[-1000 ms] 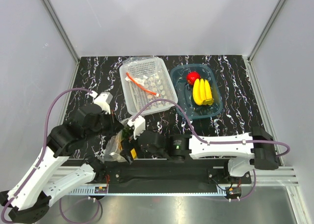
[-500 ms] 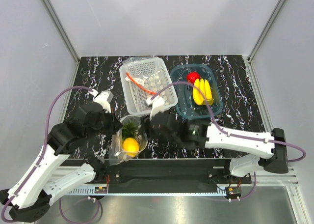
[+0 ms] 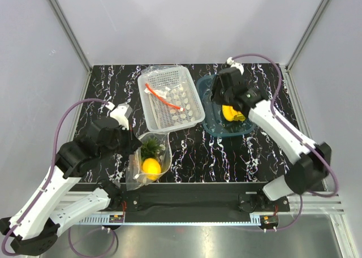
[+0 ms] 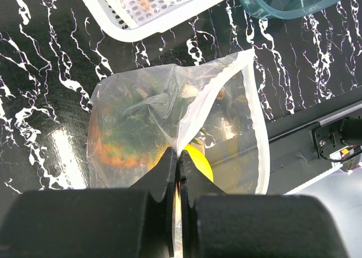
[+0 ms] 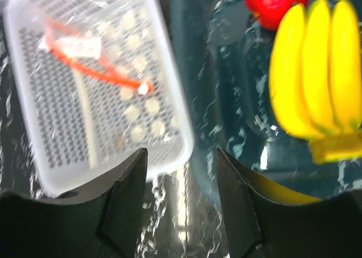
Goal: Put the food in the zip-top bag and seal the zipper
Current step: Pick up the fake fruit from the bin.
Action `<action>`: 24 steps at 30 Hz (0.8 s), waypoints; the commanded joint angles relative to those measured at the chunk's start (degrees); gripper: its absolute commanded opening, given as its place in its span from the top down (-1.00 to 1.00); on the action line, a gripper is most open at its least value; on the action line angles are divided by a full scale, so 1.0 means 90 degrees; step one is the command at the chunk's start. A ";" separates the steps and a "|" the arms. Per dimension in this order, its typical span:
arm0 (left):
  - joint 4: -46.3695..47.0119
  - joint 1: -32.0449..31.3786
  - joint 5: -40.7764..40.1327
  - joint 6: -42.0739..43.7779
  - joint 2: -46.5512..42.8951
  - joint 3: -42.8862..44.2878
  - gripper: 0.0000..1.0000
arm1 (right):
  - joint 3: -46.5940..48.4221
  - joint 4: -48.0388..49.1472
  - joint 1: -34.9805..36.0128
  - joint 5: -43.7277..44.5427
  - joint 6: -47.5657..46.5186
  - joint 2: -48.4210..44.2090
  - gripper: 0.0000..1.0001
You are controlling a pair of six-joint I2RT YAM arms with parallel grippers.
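- Here, the zip-top bag (image 4: 169,122) is held before the white basket (image 3: 148,108), clamped by the left gripper (image 4: 176,157).
- The lemon (image 4: 199,160) and leafy orange piece (image 4: 120,139) are contained in it.
- The banana bunch (image 5: 311,82) and red fruit (image 5: 277,0) are seen in the blue tub (image 5: 212,114) under the spread right gripper (image 5: 181,154).
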 commanded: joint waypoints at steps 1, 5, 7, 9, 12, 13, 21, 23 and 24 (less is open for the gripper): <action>0.0271 0.0032 0.0121 0.0216 -0.0062 0.0107 0.96 | 0.0681 0.0205 -0.0607 -0.0838 -0.0278 0.1043 -0.15; 0.0271 0.0032 0.0160 0.0255 -0.0091 0.0058 0.96 | 0.1801 0.0070 -0.1125 -0.0636 -0.0230 0.2215 -0.25; 0.0320 0.0032 0.0219 0.0275 -0.0101 0.0000 0.96 | 0.2165 -0.0038 -0.1204 -0.0286 -0.0181 0.2792 -0.35; 0.0339 0.0022 0.0239 0.0294 -0.0101 -0.0030 0.96 | 0.2605 -0.0068 -0.1312 -0.0069 -0.0142 0.3126 -0.40; 0.0359 0.0032 0.0277 0.0304 -0.0091 -0.0088 0.96 | 0.3064 -0.0067 -0.1448 0.0127 -0.0239 0.3674 -0.39; 0.0368 0.0032 0.0287 0.0314 -0.0091 -0.0117 0.96 | 0.3191 -0.0116 -0.1487 0.0233 -0.0259 0.3946 -0.39; 0.0417 0.0032 0.0326 0.0353 -0.0110 -0.0186 0.96 | 0.4266 -0.0565 -0.1722 0.0712 -0.0405 0.5061 -0.61; 0.0417 0.0032 0.0317 0.0363 -0.0120 -0.0167 0.96 | 0.4392 -0.0653 -0.1712 0.0888 -0.0444 0.5246 -0.73; 0.0417 0.0032 0.0317 0.0363 -0.0120 -0.0176 0.96 | 0.4422 -0.0741 -0.1722 0.0956 -0.0415 0.5305 -0.76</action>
